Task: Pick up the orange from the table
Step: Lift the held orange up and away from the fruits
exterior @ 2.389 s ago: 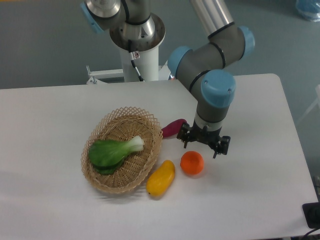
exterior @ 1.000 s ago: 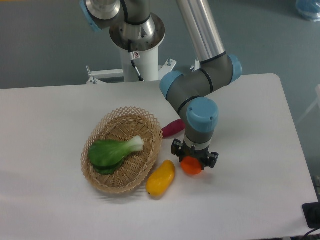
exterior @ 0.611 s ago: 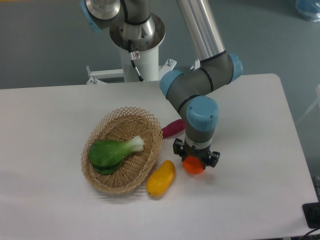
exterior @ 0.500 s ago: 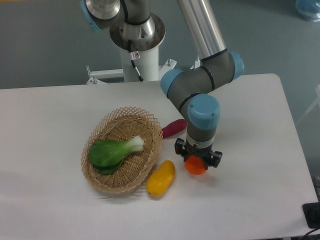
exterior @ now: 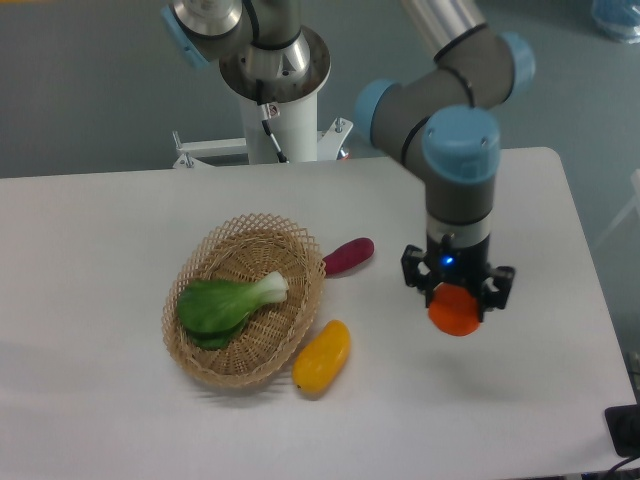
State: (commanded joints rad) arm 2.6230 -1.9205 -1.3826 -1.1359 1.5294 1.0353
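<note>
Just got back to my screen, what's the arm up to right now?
The gripper is shut on the orange and appears to hold it well above the table, right of the other items. The yellow fruit and a purple vegetable lie on the table beside the basket, which holds a leafy green.

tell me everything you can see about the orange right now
The orange is a small, round, bright-orange fruit with smooth skin. Its top is hidden by the gripper, whose black fingers are shut on it from either side. It seems lifted off the white table, over the right part, away from the other produce. Only the gripper touches it.
</note>
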